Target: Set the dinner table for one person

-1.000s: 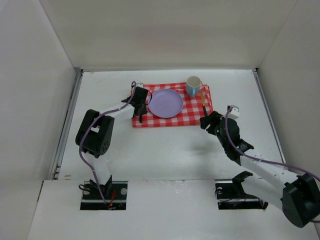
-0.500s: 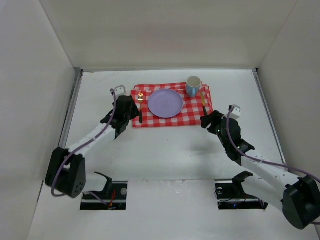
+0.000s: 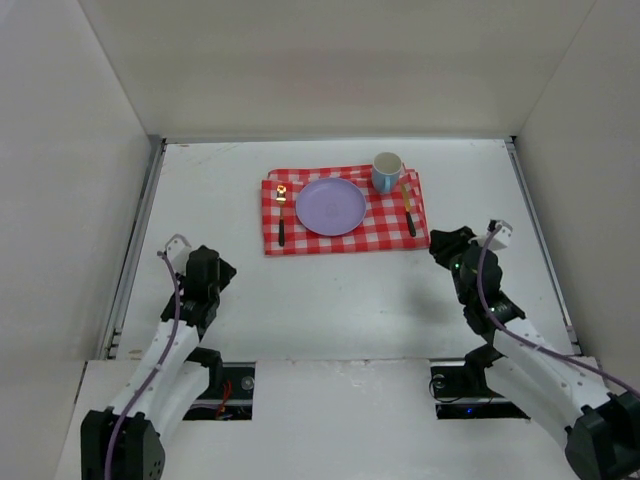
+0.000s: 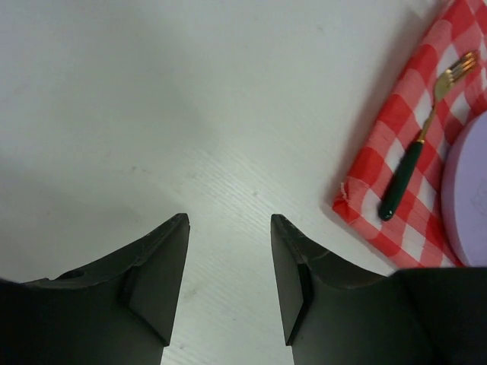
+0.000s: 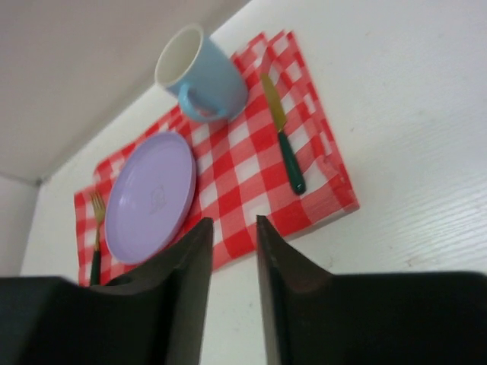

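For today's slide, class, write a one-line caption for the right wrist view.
Right hand above the dinner table, facing a checked cloth set with plate, mug, knife and fork.

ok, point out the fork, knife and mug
fork (image 4: 409,163), left wrist view, on its green handle
knife (image 5: 287,152), right wrist view, on its green handle
mug (image 5: 219,85), right wrist view, on its blue side wall

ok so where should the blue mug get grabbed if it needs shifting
By the rim, from straight above: the blue mug stands upright, mouth open, so one finger can drop inside. Probably avoid its handle side, facing the purple plate.
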{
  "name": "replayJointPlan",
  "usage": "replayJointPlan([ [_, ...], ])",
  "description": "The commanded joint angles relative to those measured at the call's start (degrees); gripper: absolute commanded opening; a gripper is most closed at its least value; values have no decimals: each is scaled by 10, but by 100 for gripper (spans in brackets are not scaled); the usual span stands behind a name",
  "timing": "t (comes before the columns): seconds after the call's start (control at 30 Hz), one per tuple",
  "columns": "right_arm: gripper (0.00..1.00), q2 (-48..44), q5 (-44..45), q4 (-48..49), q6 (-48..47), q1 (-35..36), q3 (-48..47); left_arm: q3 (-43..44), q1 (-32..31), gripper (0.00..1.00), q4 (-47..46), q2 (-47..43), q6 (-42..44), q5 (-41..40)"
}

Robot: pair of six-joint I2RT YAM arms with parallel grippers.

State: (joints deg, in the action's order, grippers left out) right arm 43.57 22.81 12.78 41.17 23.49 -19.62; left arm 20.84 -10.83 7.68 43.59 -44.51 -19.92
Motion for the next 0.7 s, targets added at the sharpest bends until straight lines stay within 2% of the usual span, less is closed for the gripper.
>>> replayJointPlan([
  [0.0,39,-41,53,4,22,-32,21,-27,24,45,36,-26,-46,1],
  [0.17,59,-77,73,1,24,-45,34,-33,33,45,12,0,-57,8],
  [0.33,64,-39,59,5,18,-37,20,-26,25,45,-20,14,-58,8],
  [0.67,66,33,29,36,9,-22,6,-21,15,44,-35,26,-53,16],
])
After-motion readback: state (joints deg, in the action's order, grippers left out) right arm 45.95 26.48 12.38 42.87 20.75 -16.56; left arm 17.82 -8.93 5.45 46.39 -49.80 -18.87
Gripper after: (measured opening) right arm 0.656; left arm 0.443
